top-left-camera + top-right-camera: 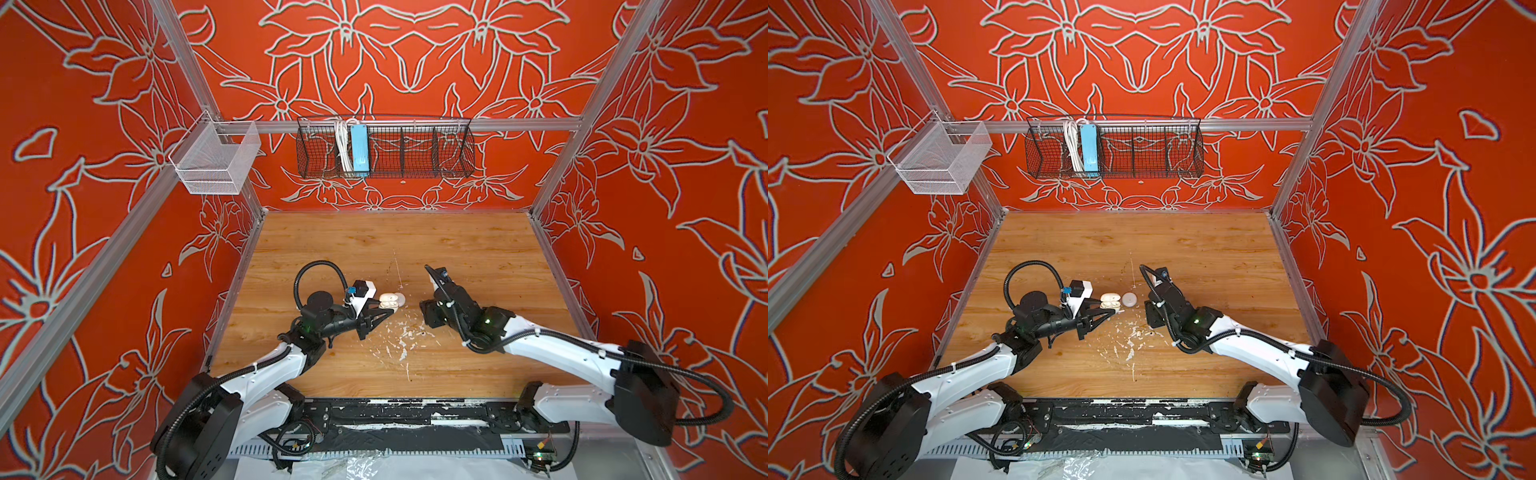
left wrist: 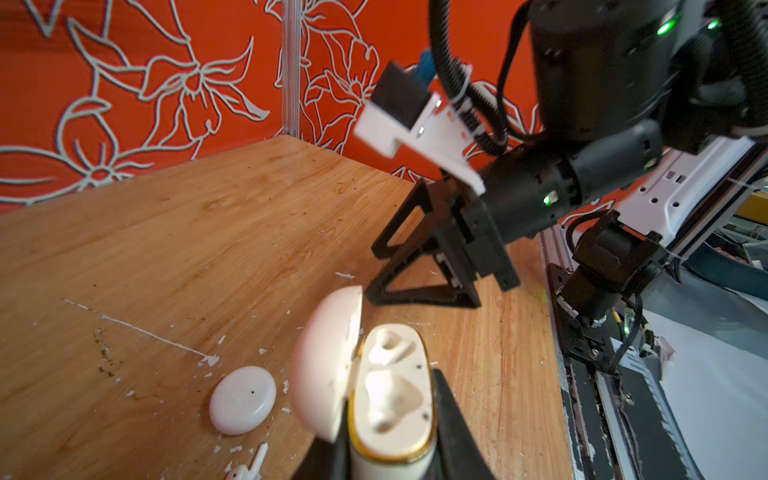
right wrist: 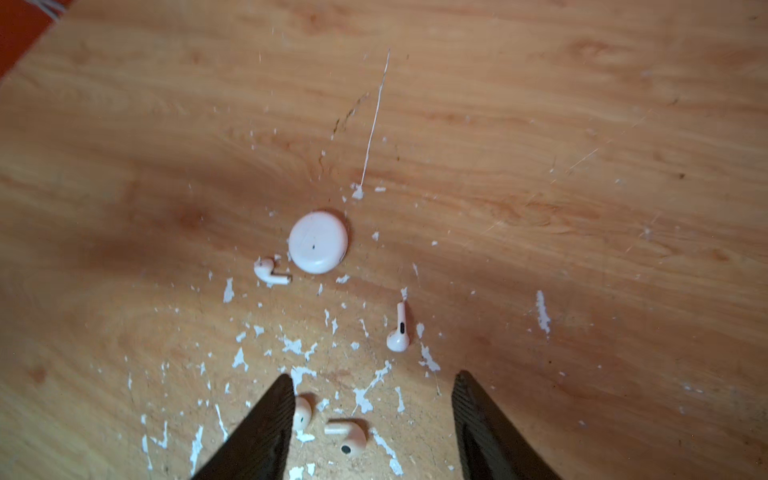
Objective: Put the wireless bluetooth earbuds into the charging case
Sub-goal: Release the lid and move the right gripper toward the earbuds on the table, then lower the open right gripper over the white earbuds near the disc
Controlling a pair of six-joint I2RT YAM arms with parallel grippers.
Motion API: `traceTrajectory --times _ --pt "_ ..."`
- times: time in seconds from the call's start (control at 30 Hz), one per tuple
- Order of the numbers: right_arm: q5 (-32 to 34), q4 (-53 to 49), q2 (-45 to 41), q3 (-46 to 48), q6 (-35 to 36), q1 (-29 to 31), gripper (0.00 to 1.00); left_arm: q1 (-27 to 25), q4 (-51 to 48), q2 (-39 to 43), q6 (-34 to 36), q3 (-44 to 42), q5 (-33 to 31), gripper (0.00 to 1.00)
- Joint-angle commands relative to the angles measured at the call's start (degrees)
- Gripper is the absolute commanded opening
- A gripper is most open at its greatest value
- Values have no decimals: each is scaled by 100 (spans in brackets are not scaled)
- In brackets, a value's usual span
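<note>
The worktop [image 1: 374, 245] is seen across the lower middle of both top views, with white paint flecks [image 1: 1129, 345] spattered near its centre. The left hand [image 2: 388, 411] is clamped on the open case [image 2: 392, 399], which is found near the centre of both top views, wells turned upward and lid [image 2: 324, 361] swung back toward the round case [image 3: 318, 242]. The round case is laid shut just right of the open case. The right hand [image 3: 372, 374] is held open further right, fingers [image 3: 266, 424] spread wide above the paint flecks. Four earbuds [image 3: 349, 438] are scattered loose on the worktop. That one is framed between the spread fingers, and an earbud [image 3: 301, 411] is partly hidden by one finger. Another earbud [image 3: 399, 330] is set between hand and round case, and an earbud [image 3: 270, 272] is laid just beside the round case.
</note>
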State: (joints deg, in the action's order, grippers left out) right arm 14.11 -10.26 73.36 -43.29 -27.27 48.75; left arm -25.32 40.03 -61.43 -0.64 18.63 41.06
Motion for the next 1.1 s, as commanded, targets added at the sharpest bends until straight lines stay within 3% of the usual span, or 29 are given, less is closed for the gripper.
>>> traceTrajectory --times 0.0,0.17,0.33,0.53,1.07 --pt "-168 -352 96 35 98 -8 62 -3 260 280 178 -17 -6 0" --pt "-465 -518 293 106 397 31 62 -43 556 439 240 -294 -299 0" --pt "-1418 -163 393 253 784 99 62 -43 476 796 362 -379 -467 0" --pt "-1131 -468 767 87 821 223 54 -46 358 978 342 -395 -609 0" --pt "-787 -749 895 233 618 223 52 -44 113 1238 336 -378 -819 0"
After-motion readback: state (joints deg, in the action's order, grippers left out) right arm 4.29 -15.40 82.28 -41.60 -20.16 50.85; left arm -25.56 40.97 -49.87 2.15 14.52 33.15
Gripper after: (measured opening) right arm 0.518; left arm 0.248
